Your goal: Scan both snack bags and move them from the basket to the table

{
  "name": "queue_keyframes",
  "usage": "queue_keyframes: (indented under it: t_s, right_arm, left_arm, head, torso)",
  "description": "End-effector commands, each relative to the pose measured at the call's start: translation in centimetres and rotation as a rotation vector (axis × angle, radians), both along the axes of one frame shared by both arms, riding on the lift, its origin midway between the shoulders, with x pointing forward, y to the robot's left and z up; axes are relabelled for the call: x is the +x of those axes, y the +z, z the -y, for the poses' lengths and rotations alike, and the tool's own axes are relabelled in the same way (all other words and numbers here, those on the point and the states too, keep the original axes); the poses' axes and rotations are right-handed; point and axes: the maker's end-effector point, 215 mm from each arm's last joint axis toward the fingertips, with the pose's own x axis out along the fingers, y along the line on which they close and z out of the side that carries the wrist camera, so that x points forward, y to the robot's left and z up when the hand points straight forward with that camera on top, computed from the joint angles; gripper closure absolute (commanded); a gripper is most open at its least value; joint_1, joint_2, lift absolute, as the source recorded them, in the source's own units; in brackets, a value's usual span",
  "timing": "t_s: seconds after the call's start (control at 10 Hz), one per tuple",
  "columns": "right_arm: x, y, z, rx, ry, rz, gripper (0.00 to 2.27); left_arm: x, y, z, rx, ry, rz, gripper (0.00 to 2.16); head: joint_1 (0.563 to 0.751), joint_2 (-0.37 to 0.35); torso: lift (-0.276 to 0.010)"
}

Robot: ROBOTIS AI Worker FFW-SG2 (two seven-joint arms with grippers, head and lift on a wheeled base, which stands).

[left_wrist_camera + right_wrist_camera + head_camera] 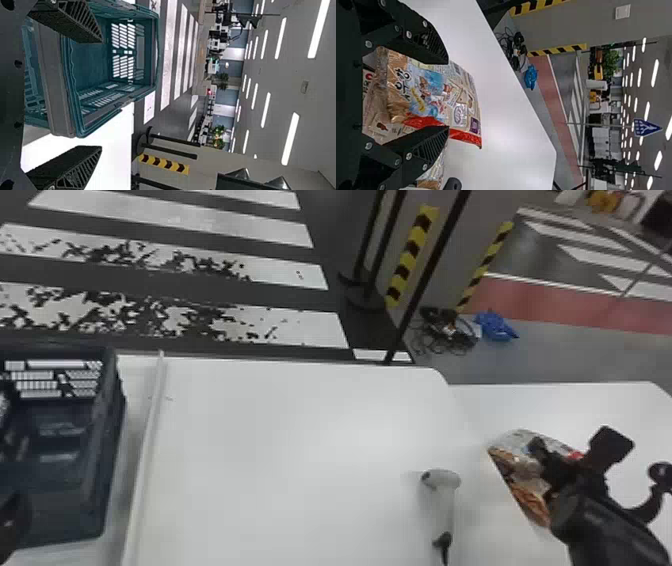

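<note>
At right end effector (pixel 575 447), snack bag (pixel 429 93) with printed lettering (pixel 402 83).

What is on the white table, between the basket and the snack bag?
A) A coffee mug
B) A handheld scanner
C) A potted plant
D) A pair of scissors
B: the pale handheld scanner is on the white table, between the dark basket and the snack bag.

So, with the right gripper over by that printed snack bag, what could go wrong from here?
The right gripper has the shiny brown-and-blue plastic snack bag between its open fingers and partly behind them, so pulling away might snag or drag it. The light grey handheld scanner is close to the bags, so a low leftward swing could knock it.
</note>
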Motion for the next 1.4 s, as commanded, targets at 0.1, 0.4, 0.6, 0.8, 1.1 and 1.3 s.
queue_keyframes:
  t_s: [0.1,0.4,0.6,0.8,1.1,1.3]
  right_arm:
    - [1.0,2.6,-8.4,-0.021,0.151,0.051,0.05]
    - [1.2,5.0,-19.4,-0.079,0.339,0.077,0.05]
    - [-0.9,6.3,-28.0,-0.023,0.469,0.075,0.05]
    - [-3.4,9.5,-34.9,-0.042,0.564,0.11,0.05]
    - [-6.7,9.0,-42.0,-0.027,0.676,0.059,0.05]
    - [-8.9,8.2,-45.9,0.004,0.721,0.049,0.06]
  left_arm:
    - [0.1,0.5,0.3,-0.001,-0.003,0.009,0.03]
    - [0.3,1.3,0.5,0.005,-0.005,0.023,0.03]
    - [0.4,1.7,1.1,-0.003,-0.008,0.029,0.03]
    - [0.3,2.5,2.4,-0.021,-0.016,0.04,0.03]
    - [-1.4,2.1,5.3,-0.034,-0.024,0.003,0.03]
    - [-3.6,0.7,7.5,-0.018,-0.051,-0.037,0.03]
  head:
    - [0.695,-0.35]
    - [0.695,-0.35]
    - [0.695,-0.342]
    - [0.695,-0.242]
    - [0.695,-0.167]
    - [0.695,-0.141]
  torso:
    - [-0.098]
    - [-0.098]
    - [-0.098]
    - [-0.098]
    - [-0.098]
    - [-0.098]
